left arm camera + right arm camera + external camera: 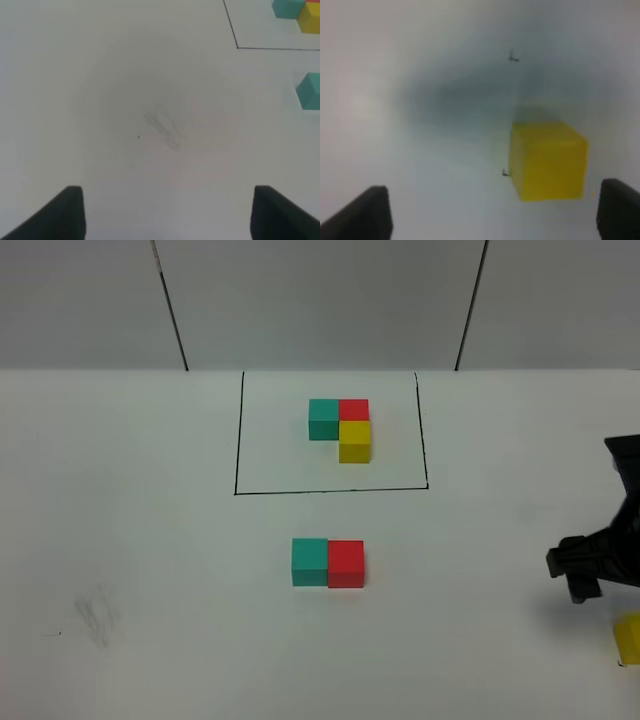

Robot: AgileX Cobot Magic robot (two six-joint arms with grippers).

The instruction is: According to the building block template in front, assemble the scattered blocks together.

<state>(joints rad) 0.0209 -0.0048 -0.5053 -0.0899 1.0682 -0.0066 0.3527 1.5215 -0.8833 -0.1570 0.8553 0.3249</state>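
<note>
Bright, even light falls from above on the white matte desk (pixel 150 540), and the exterior high view shows no glare. At mid-desk the teal matte cube (pixel 310 562) and the red matte cube (pixel 346 563) throw only thin, soft shadows along their near sides (so does the framed teal, red and yellow cluster (pixel 341 428) toward the far edge). Near the desk's right edge the black right end effector (pixel 580 575) casts a faint grey shadow.

The right wrist view is badly out of focus. The yellow matte cube (pixel 548 161) has smeared edges, and a broad dark shadow lies beside it. The left wrist view is clearer and its thin black outline (pixel 232 25) is crisp, though the dark fingertips (pixel 62 215) of the left end effector (pixel 167 215) blur.
</note>
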